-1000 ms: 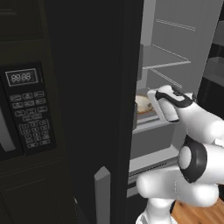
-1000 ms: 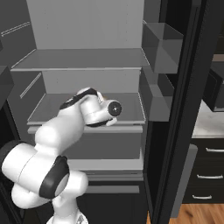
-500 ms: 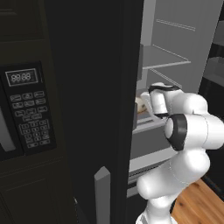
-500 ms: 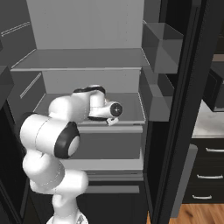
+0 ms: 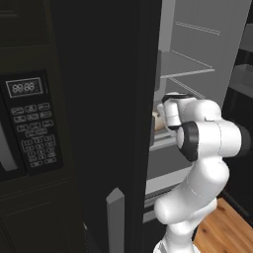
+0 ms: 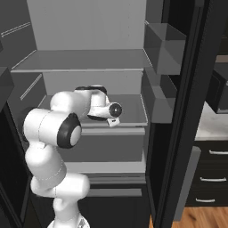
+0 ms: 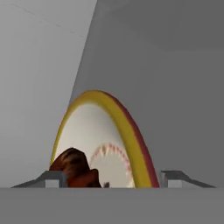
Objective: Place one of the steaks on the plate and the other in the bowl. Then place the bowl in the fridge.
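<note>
The cream bowl (image 7: 109, 144), rimmed in yellow and red, rests on a middle shelf of the fridge (image 6: 89, 60). A reddish-brown steak (image 7: 76, 168) lies inside it. My gripper (image 7: 113, 179) is open, one fingertip on each side of the bowl's near edge and apart from it. A sliver of the bowl (image 5: 156, 120) shows past the fridge door edge in the left base view, right beside my hand (image 5: 173, 111). From the right base view, my hand (image 6: 100, 107) reaches in over that shelf.
The black left fridge door (image 5: 108, 99) stands open close beside the arm. The right door (image 6: 187, 111) with its bins (image 6: 162, 44) is open too. A microwave keypad (image 5: 34, 128) is at the left. Dark drawers (image 6: 209, 178) are at the right.
The jaws have gone from shut to open, letting go of the bowl on the shelf. The arm's elbow has folded in closer to the fridge.
</note>
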Tool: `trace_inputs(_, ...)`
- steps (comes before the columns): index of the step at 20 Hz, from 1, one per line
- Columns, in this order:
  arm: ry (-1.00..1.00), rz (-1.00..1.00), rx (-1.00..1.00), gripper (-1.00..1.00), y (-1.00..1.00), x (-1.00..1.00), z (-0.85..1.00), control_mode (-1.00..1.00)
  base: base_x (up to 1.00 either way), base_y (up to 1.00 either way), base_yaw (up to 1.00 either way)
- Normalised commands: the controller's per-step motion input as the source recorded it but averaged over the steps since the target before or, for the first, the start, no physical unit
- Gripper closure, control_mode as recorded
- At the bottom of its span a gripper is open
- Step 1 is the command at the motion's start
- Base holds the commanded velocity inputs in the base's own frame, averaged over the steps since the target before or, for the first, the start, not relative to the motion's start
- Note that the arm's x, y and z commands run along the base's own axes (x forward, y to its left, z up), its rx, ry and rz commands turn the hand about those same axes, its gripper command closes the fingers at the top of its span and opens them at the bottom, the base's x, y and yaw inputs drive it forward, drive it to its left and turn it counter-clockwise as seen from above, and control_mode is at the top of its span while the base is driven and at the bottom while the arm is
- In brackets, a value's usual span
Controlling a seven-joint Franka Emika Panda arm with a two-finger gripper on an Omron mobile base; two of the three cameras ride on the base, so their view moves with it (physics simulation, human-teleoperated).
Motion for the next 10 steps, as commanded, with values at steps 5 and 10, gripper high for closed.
trace_inputs(5,0.00,0.00,0.00,-1.00,0.03,0.18,-0.04,-1.00,0.00,0.00,0.00)
trace_inputs(10,-0.06,-0.01,0.01,-1.00,-0.28,-0.76,0.14,-1.00,0.00,0.00,0.00)
